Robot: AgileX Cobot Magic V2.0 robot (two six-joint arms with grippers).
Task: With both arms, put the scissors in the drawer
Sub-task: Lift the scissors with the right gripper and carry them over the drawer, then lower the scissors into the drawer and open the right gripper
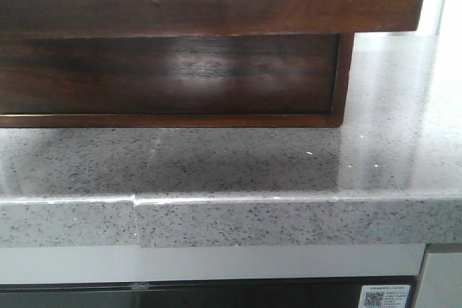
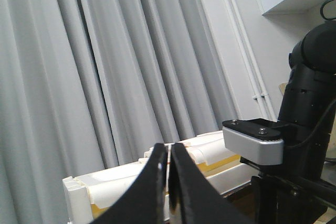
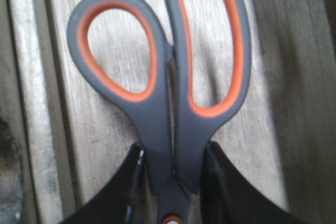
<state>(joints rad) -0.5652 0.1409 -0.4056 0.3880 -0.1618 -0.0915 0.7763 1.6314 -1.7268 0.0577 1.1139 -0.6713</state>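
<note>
Two grippers here: my right gripper (image 3: 173, 182) pinches the scissors (image 3: 168, 93) near the pivot over pale wood, left gripper (image 2: 169, 182) lifted toward curtains (image 2: 105, 77), fingers nearly touching.

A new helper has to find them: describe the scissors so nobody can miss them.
Look at the pale wooden surface in the right wrist view. The scissors sit over it, pinched at the neck in the right gripper. Grey handles with two orange-lined finger loops, one larger than the other, mark them out.
</note>
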